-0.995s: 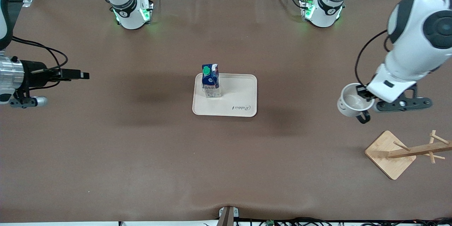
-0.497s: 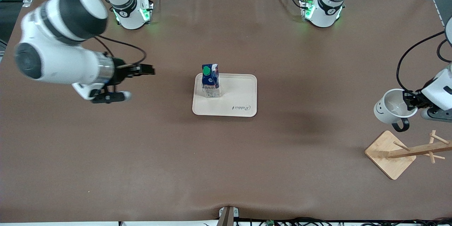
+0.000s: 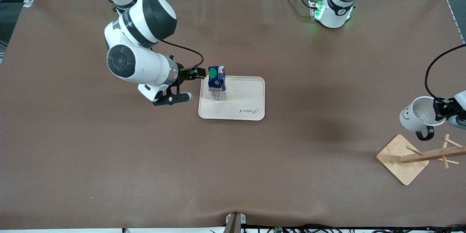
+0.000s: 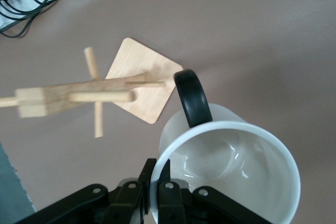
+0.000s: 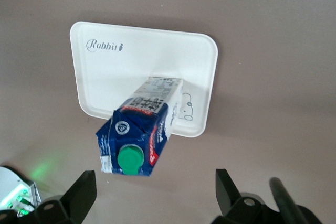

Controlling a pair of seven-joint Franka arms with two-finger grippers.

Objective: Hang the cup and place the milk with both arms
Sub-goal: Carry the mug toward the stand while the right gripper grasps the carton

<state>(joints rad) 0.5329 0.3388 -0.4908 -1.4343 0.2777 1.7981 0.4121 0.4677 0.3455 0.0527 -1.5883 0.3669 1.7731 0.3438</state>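
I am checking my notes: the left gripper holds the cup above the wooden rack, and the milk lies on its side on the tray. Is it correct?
Not fully. The milk stands upright on the tray, as the front view shows. The rest holds: the left gripper holds the cup above the wooden rack.

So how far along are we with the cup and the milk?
Not done yet: the milk stands upright on the tray, with the open right gripper beside its top, not touching it. In hand: the left gripper holds the cup by its rim in the air above the table, near the wooden rack. Left: gripping the milk, and hooking the handle on a peg.
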